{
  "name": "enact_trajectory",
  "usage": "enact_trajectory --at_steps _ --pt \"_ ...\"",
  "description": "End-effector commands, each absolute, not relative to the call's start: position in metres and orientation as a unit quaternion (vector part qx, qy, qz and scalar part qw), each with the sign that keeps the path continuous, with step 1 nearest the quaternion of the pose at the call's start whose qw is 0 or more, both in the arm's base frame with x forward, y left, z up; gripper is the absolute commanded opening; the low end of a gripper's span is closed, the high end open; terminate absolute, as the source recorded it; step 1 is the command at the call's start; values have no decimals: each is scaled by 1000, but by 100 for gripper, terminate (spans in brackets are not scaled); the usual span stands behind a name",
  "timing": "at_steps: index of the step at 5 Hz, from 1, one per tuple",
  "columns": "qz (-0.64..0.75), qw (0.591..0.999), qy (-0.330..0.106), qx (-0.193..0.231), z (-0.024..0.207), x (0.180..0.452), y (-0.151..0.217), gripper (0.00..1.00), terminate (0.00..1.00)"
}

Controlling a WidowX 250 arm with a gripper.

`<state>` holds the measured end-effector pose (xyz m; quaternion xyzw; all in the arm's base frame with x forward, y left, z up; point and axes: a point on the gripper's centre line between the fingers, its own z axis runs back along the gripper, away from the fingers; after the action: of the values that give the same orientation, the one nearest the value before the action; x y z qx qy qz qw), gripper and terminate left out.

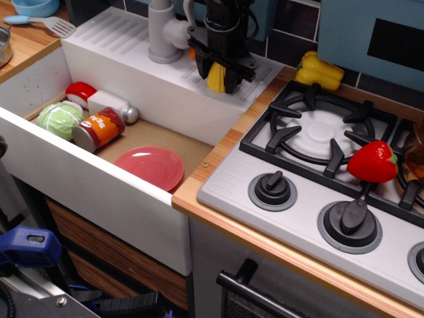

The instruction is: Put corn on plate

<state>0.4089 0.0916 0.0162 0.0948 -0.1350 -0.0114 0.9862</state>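
Gripping corn (215, 78) with claw (217, 77)

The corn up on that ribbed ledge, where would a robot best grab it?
Probably from straight above, across its middle. The corn sits on the ribbed drainboard with both flanks exposed, and the gripper is already down over it, one finger on each side.

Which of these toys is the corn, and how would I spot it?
Find the white sink, then the ribbed drainboard ledge behind it, beside the grey faucet. The corn sits there between the fingers of the black gripper. It is a small bumpy yellow cone, unlike the glossy, lobed yellow bell pepper by the stove.
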Motion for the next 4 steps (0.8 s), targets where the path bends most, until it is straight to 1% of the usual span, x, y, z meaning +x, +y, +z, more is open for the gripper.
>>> enact_trajectory --at_steps 1,2,3,4 --pt "37 980 -140 134 64 359 79 0 0" --pt "55 981 -121 142 55 332 90 0 0" --pt "57 985 -96 128 28 314 107 0 0" --pt "72 986 -83 122 3 300 111 0 0"
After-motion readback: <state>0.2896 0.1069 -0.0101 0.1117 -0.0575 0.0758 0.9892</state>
